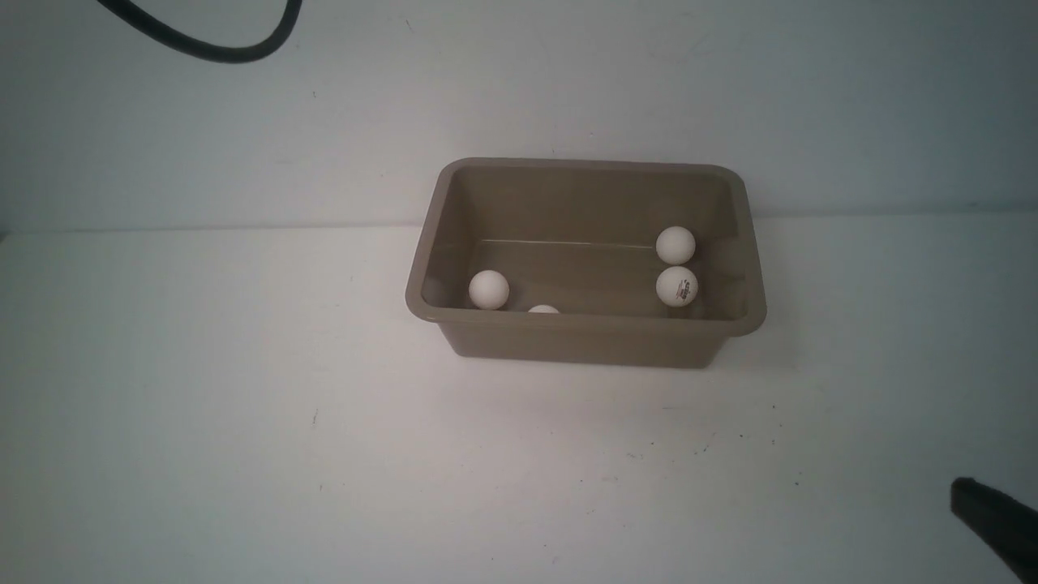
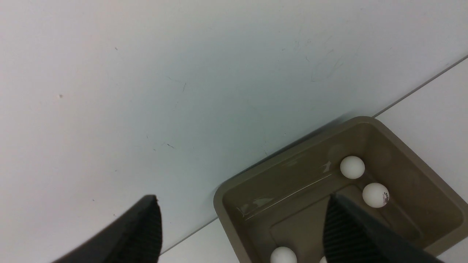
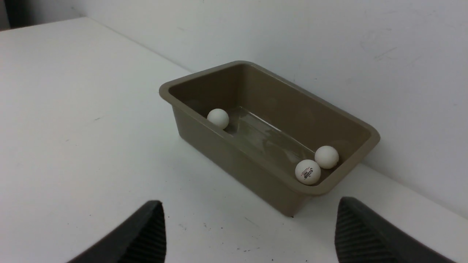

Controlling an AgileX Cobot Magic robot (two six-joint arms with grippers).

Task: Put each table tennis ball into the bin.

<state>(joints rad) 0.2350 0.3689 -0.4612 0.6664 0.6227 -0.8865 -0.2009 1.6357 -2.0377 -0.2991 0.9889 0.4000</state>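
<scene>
Taupe plastic bin (image 1: 584,324) is found at the table's (image 1: 243,446) far edge, all four table tennis balls (image 1: 677,285) inside. Left gripper (image 2: 243,202) and right gripper (image 3: 250,202) are held spread, empty. Bin could be tipped if clipped.

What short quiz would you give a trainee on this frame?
1. How many balls are in the bin?
2. True or false: the right fingers hold a ball.
3. The ball with the logo lies: A) in the bin's left half; B) in the bin's right half; C) outside the bin.
Key: 1. four, one half hidden by the near wall; 2. false, they are open and hold nothing; 3. B.
</scene>
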